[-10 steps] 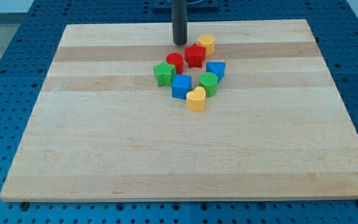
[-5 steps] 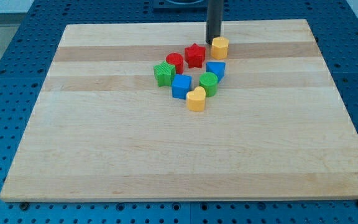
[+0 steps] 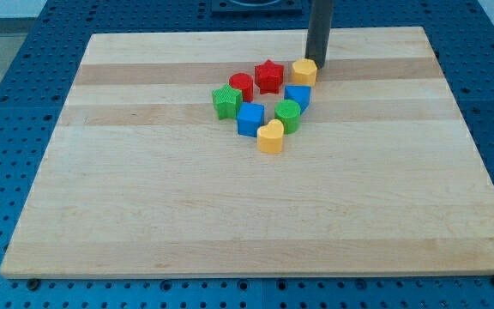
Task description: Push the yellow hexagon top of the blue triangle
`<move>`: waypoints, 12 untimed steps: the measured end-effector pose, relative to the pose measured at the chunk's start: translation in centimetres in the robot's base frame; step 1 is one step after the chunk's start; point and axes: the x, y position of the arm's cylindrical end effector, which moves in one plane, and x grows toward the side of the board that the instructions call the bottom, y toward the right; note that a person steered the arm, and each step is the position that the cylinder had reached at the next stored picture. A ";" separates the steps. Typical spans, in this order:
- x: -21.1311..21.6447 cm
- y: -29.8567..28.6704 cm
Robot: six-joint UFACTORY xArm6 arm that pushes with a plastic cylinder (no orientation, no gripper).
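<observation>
Currently the yellow hexagon (image 3: 304, 71) sits toward the view's top of the wooden board (image 3: 144, 189), directly above the blue triangle (image 3: 298, 95) and just apart from it, so I judge the task near its end or already met. My tip (image 3: 317, 63) rests against the hexagon's upper right edge, touching or nearly so; the contact itself is too small to confirm. That position places the rod behind the block on the side away from the triangle, which is where a push toward the view's bottom and left would have to start. The rig has no jaws or fingers to open or close: the arm ends in a plain dark rod, and only its lower end acts on the blocks. Beside the hexagon on the view's left stands the red star (image 3: 269, 75), with the red cylinder (image 3: 242, 85) further left. Below the triangle lies the green cylinder (image 3: 288, 114), then the blue cube (image 3: 250, 119), the green star (image 3: 225, 101) at the cluster's left edge, and the yellow heart (image 3: 270, 136) lowest of all. Because the cluster is tight, I judge that any further push risks driving the hexagon into the triangle or the red star and shifting them.
</observation>
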 end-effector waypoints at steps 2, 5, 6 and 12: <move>1.4 0.0; 2.7 0.0; 2.7 0.1; 4.5 3.4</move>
